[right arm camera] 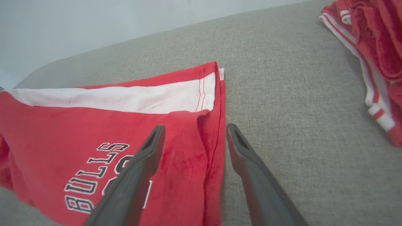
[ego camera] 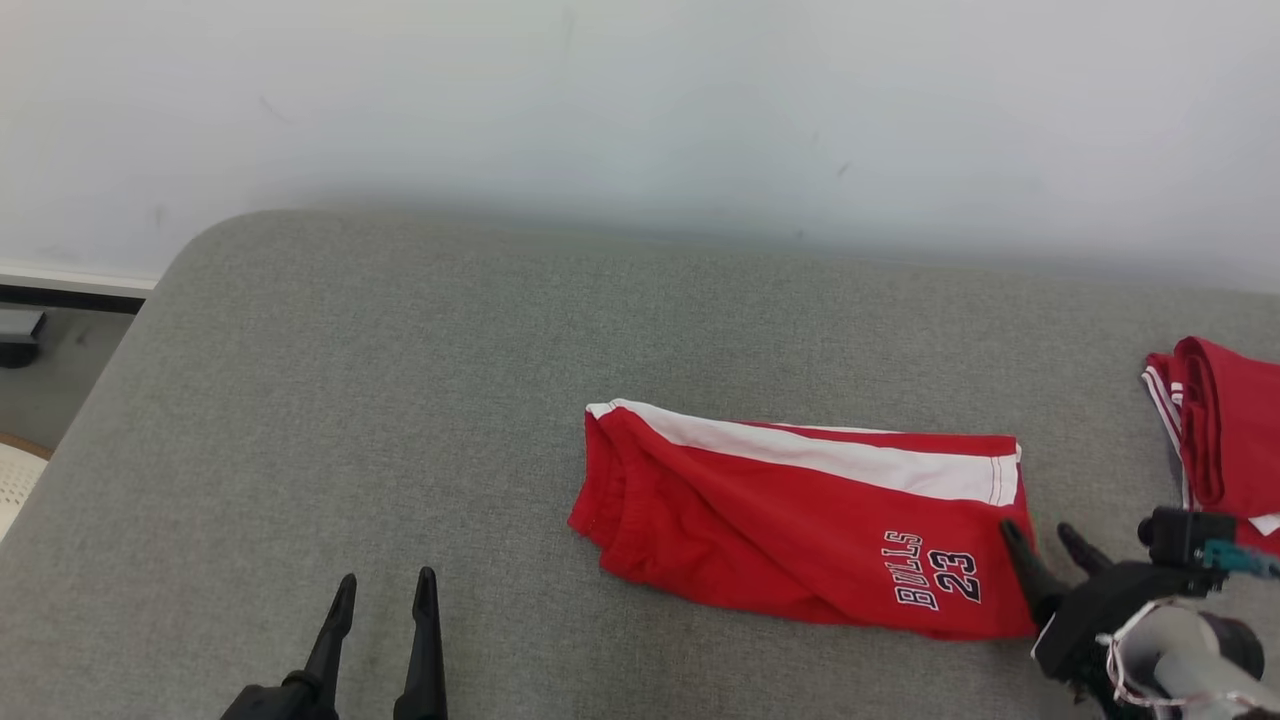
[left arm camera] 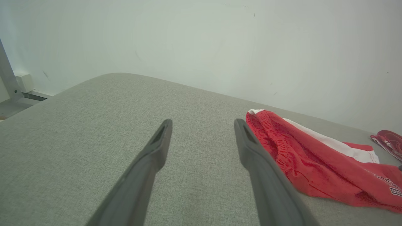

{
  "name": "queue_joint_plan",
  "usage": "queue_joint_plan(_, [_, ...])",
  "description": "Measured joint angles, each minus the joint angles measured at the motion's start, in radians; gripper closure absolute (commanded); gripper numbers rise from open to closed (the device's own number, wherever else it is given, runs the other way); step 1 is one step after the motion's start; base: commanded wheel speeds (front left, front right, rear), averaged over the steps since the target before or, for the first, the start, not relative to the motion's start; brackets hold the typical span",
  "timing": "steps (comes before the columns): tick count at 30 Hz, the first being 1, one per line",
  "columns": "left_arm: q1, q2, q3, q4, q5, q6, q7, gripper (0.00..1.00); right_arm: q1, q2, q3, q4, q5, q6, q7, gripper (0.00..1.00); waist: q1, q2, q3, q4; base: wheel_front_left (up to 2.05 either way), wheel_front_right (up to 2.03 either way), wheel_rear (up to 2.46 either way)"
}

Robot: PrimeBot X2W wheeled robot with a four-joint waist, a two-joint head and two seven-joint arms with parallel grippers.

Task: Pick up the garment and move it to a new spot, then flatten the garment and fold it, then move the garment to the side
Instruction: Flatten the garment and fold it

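Red garment (ego camera: 800, 520): shorts with a white side stripe (ego camera: 830, 455) and "BULLS 23" lettering (ego camera: 935, 570). They lie folded into a flat oblong right of centre on the counter, with the waistband (left arm camera: 267, 125) at the left end and the hem edge (right arm camera: 220, 103) at the right end.
Grey counter (ego camera: 400, 350): fabric-covered, with the garment resting flat on it.
Right tool (ego camera: 1040, 545): jaws wide and holding nothing. It straddles the hem edge, one finger over red cloth and the other over bare counter.
Left tool (ego camera: 387, 590): jaws wide and empty, above bare counter near the front, well apart from the waistband.
Step in hand (judged): the fold looks finished, so the shift to the side is what remains.
Doing it well: pinch the hem low enough to catch every layer, the bottom one included. Bring the left tool to the waistband so both ends rise together. Keep the lift shallow and level so the fold does not fall open.
Edges: a rounded corner (ego camera: 200, 240) at far left. The wall (ego camera: 640, 100) stands behind the far edge. The left edge drops away.
Open room: a broad bare stretch lies left of and behind the garment.
Tight side: a second red garment (ego camera: 1225, 430) lies near the right edge, so there is little space that way.
Risk: a one-ended grip would probably drag the layers askew.
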Motion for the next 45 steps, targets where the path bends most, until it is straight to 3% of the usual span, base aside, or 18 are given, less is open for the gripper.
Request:
queue_joint_plan(11, [-0.018, 0.0, -0.022, 0.003, -0.006, 0.001, 0.0, 0.0, -0.131, 0.065, -0.006, 0.234, -0.04, 0.0, 0.124, 0.0, 0.0001, 0.0, 0.026, 0.036, 0.0, 0.0, 0.0])
queue_joint_plan(21, [-0.022, 0.0, -0.021, 0.008, -0.006, 0.006, 0.0, 0.0, -0.157, 0.094, 0.0, 0.301, -0.013, 0.0, 0.191, 0.0, 0.0, -0.0001, 0.038, 0.052, 0.0, 0.0, 0.0])
queue_joint_plan(22, [-0.022, 0.0, -0.021, 0.01, -0.006, 0.006, 0.0, 0.0, -0.16, 0.095, 0.001, 0.302, -0.008, 0.0, 0.199, 0.06, 0.0, -0.0001, 0.037, 0.052, 0.0, 0.0, 0.0])
queue_joint_plan(23, [-0.022, 0.0, -0.02, 0.012, -0.006, 0.007, 0.0, 0.0, -0.16, 0.095, 0.002, 0.301, -0.004, 0.0, 0.203, 0.45, 0.0001, -0.0001, 0.036, 0.053, 0.0, 0.0, 0.0])
queue_joint_plan(24, [-0.022, 0.0, -0.019, 0.013, -0.006, 0.009, 0.0, 0.0, -0.16, 0.095, 0.003, 0.298, -0.003, 0.0, 0.202, 1.0, 0.0, -0.0001, 0.034, 0.053, 0.0, 0.0, 0.0])
queue_joint_plan(30, [-0.02, 0.0, -0.009, 0.016, -0.006, 0.008, 0.0, 0.0, -0.16, 0.091, 0.018, 0.291, 0.004, 0.0, 0.193, 1.0, 0.0001, 0.0, 0.021, 0.044, 0.0, 0.0, 0.0])
queue_joint_plan(40, [-0.004, 0.0, -0.007, 0.019, -0.008, 0.003, 0.0, 0.0, -0.165, -0.024, 0.038, 0.296, -0.007, 0.0, 0.188, 1.0, 0.0001, 0.0, -0.001, 0.029, 0.0, 0.0, 0.0])
queue_joint_plan(45, [0.007, 0.0, -0.001, 0.019, -0.009, 0.006, 0.0, 0.0, -0.166, -0.039, 0.044, 0.25, 0.005, 0.0, 0.203, 1.0, 0.0001, 0.0, -0.011, 0.013, 0.0, 0.0, 0.0])
